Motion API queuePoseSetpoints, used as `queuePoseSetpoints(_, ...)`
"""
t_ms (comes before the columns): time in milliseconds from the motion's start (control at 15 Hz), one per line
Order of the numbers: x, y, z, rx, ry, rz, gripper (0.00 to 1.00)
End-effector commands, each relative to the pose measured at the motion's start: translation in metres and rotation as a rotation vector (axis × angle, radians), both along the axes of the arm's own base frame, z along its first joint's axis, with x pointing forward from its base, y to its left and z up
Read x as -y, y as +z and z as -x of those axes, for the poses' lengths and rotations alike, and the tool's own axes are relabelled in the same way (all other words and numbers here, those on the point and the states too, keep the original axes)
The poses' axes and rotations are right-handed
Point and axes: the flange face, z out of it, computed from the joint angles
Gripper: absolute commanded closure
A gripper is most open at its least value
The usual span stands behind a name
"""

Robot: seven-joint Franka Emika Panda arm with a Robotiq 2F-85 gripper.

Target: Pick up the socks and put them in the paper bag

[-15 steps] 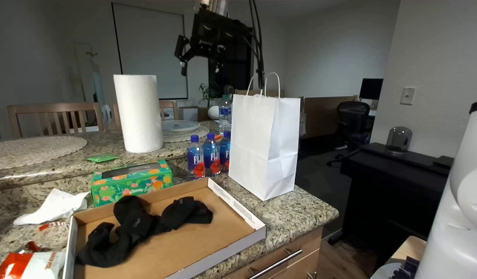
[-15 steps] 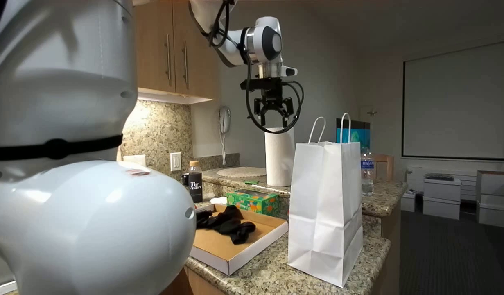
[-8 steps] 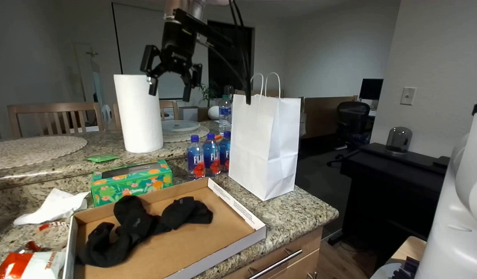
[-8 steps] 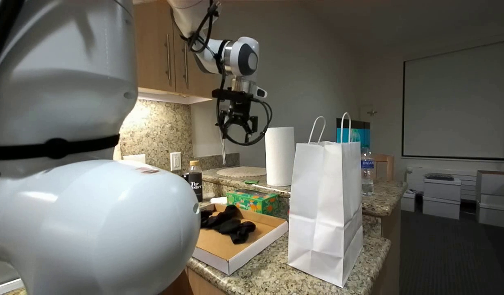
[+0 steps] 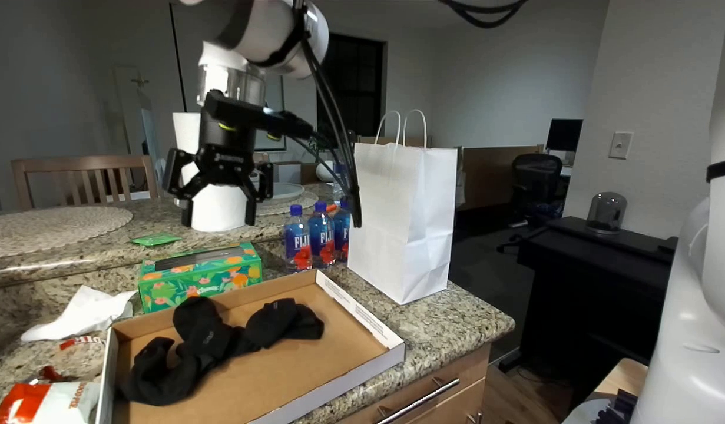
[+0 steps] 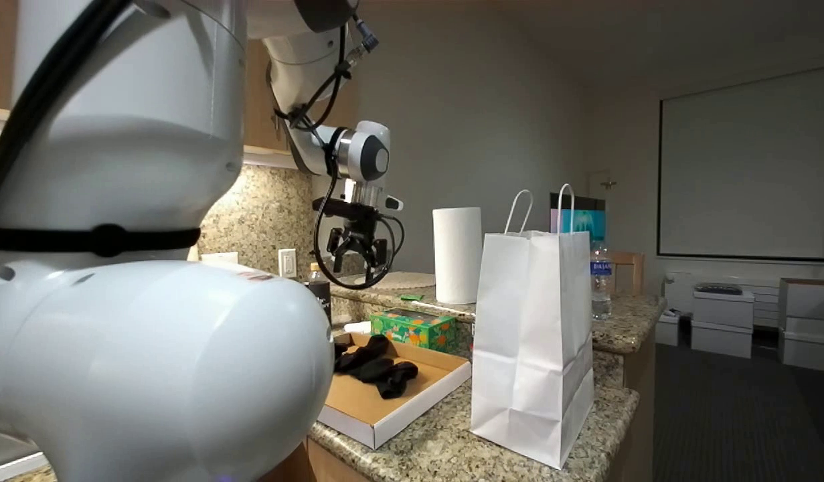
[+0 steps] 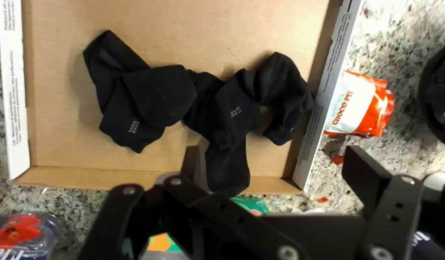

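Observation:
Black socks lie bunched in a shallow cardboard tray in both exterior views point(image 5: 212, 344) point(image 6: 378, 369). In the wrist view the socks point(image 7: 236, 108) form two crumpled clumps that touch, one sock reaching the tray's edge. The tray's white rim point(image 5: 362, 306) also shows in the wrist view point(image 7: 15, 108). The white paper bag point(image 5: 397, 224) point(image 6: 529, 348) stands upright beside the tray, handles up; its inside is hidden, and it is out of the wrist view. My gripper point(image 5: 219, 216) point(image 6: 353, 269) point(image 7: 276, 162) is open and empty, pointing down, high above the tray area and apart from the socks.
A floral tissue box point(image 5: 200, 277) sits behind the tray. Several Fiji bottles point(image 5: 322, 235) stand between it and the bag. A paper towel roll point(image 5: 218, 206) stands on the raised counter. A red and white wrapper point(image 7: 359, 104) and a crumpled tissue point(image 5: 82, 315) lie beside the tray.
My gripper has moved down and to the left in both exterior views, away from the bag's side. It stays open. The socks, tray and bag have not moved.

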Motion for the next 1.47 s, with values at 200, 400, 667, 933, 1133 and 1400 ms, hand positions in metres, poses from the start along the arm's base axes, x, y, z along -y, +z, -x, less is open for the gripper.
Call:
queuePoseSetpoints(200,0.036,-0.066,-0.005,0.086,-0.331,0.074,0.00)
queuePoseSetpoints(400,0.027,-0.067,-0.014,0.057,-0.259,0.065,0.00)
queuePoseSetpoints(667,0.022,-0.069,-0.013,0.057,-0.253,0.061,0.00)
queuePoseSetpoints(933,0.035,-0.109,-0.010,-0.030,-0.274,0.088,0.00)
queuePoseSetpoints(1133,0.047,-0.135,-0.011,-0.078,-0.287,0.077,0.00)
queuePoseSetpoints(1400,0.061,-0.158,-0.014,-0.109,-0.317,0.106,0.00)
